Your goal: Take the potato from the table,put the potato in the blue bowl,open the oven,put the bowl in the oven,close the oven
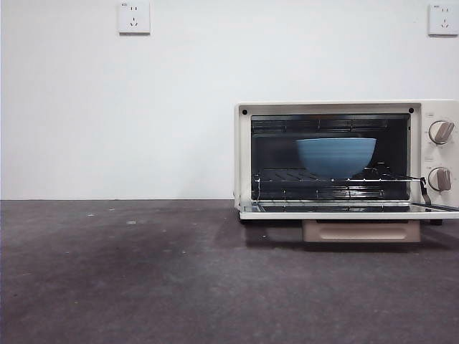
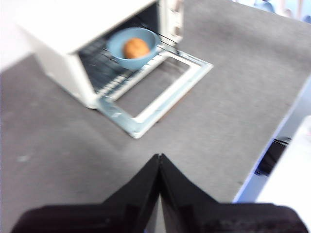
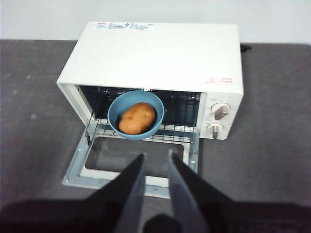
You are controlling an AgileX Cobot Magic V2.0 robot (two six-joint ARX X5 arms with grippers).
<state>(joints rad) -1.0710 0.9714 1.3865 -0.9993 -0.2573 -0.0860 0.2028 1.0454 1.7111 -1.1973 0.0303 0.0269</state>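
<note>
The cream-white oven [image 1: 330, 107] stands at the right of the table [image 1: 143, 272] with its glass door [image 1: 344, 212] folded down flat. On the rack just inside sits the blue bowl [image 1: 336, 154]; its wall hides the potato from the front. From above, the potato [image 3: 137, 118] lies in the bowl [image 3: 116, 109]. My right gripper [image 3: 156, 156] hangs nearly shut and empty above the table, just in front of the lowered door [image 3: 77, 177]. My left gripper [image 2: 159, 158] is shut on nothing, farther back from the oven [image 2: 73, 19], with bowl [image 2: 116, 46] and potato [image 2: 135, 47] in sight.
Two knobs [image 1: 440, 132] sit on the oven's right panel, and the tan door handle [image 1: 361, 231] hangs under the open door. Two wall sockets [image 1: 134, 17] are high on the white wall. The table's edge [image 2: 272, 145] runs beside the left gripper.
</note>
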